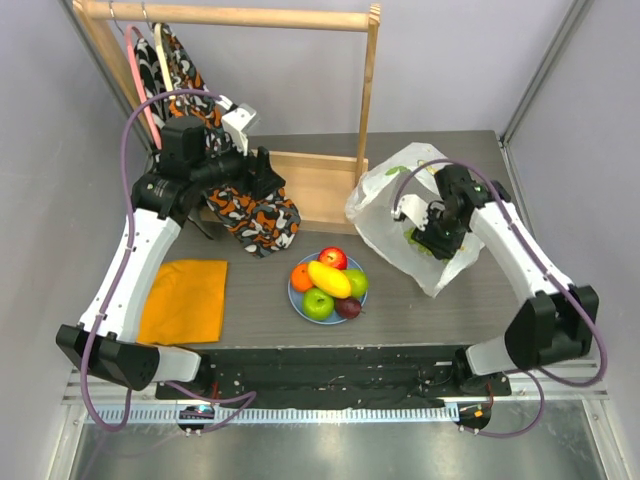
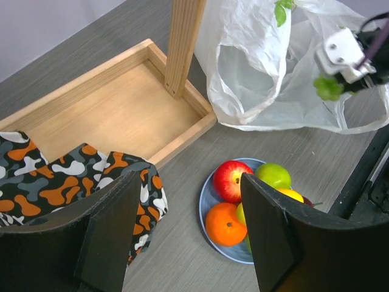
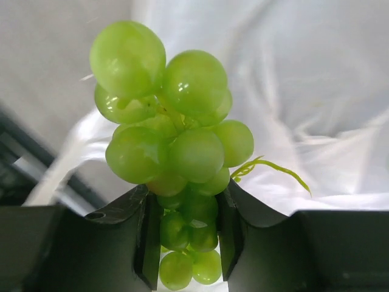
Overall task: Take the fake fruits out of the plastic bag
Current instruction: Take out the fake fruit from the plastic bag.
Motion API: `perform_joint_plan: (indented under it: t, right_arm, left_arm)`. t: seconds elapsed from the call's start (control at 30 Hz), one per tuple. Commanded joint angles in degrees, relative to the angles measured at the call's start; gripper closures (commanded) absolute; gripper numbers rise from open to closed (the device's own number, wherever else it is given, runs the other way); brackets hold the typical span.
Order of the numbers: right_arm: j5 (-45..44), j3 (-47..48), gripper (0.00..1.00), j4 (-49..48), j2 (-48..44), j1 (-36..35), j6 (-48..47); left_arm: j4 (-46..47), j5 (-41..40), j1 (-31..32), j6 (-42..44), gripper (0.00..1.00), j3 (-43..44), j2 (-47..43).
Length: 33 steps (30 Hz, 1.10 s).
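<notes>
R arm bent low, right gripper (image 3: 185,212) pinching the grape bunch (image 3: 176,140) between its fingers, plastic bag (image 1: 385,198) right beneath. Other fake fruits (image 1: 330,278) on plate (image 1: 293,297), off to its left. L arm up, left gripper (image 2: 188,234) spread, wooden post (image 2: 182,42) ahead of it.

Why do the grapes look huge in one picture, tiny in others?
Right wrist view: the grape bunch sits close to the lens between the jaws, glare on each grape, plastic bag blurred behind. Top external view: a small green patch. Left wrist view: a green smudge.
</notes>
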<state>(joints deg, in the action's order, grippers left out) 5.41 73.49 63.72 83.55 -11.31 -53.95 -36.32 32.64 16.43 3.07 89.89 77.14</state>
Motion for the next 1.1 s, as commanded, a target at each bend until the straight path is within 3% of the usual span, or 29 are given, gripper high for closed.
perform_joint_plan:
  t: [0.0, 0.17, 0.4, 0.5, 0.6, 0.73, 0.87, 1.07]
  right_arm:
    - [9.5, -5.0, 0.66, 9.5, -5.1, 0.8, -4.2]
    - [17.9, -4.8, 0.61, 16.5, -13.5, 0.7, -11.1]
    - [7.2, -13.2, 0.58, 8.3, -29.0, -10.7, -15.1]
    - [8.6, -6.4, 0.57, 6.4, -23.8, -15.1, -7.8]
    - [16.2, 3.4, 0.58, 7.4, -14.1, -17.7, 0.7]
    - [20.2, 8.2, 0.58, 2.0, -7.7, -25.8, 7.9]
    - [18.3, 9.5, 0.58, -2.3, -2.8, -33.1, 7.6]
    - [12.3, 12.0, 0.59, -5.8, 6.1, -35.1, 6.7]
  left_arm:
    - [1.5, 1.5, 0.3, -1.1, 0.29, 1.6, -0.6]
    - [1.4, 1.6, 0.4, -1.6, 0.28, 1.8, 0.1]
    - [1.9, 1.7, 0.9, -1.8, 0.28, 1.7, 0.7]
    - [2.0, 1.5, 0.8, -1.8, 0.28, 2.0, 1.1]
    - [2.1, 1.3, 0.9, -2.0, 0.28, 2.0, 1.1]
    - [1.7, 0.2, 0.9, -1.2, 0.28, 1.8, 0.1]
    - [0.7, -0.8, 0.7, 0.4, 0.28, 1.0, -0.9]
    - [0.0, -1.1, -0.3, 1.1, 0.27, -0.4, -2.7]
